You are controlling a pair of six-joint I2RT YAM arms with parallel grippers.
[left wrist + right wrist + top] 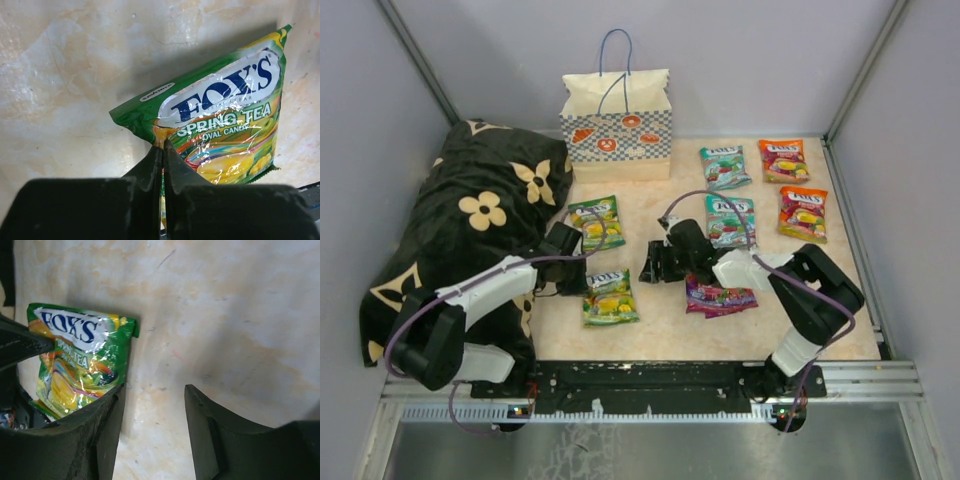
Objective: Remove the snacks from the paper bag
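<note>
The cream paper bag (617, 125) stands upright at the back of the table. Several FOX'S packets lie on the table: a green one (610, 297), two teal (724, 166) (730, 220), two orange (783, 160) (803, 213) and two purple. My left gripper (568, 243) (163, 142) is shut on the left edge of another green "Spring Tea" packet (596, 222) (225, 125) beside the cushion. My right gripper (658, 262) (155, 387) is open and empty over bare table, just right of that packet (80, 360). The bag's inside is hidden.
A black flower-patterned cushion (470, 220) fills the left side, against the left arm. Grey walls close in the table at the back and sides. A metal rail (660, 385) runs along the near edge by the arm bases.
</note>
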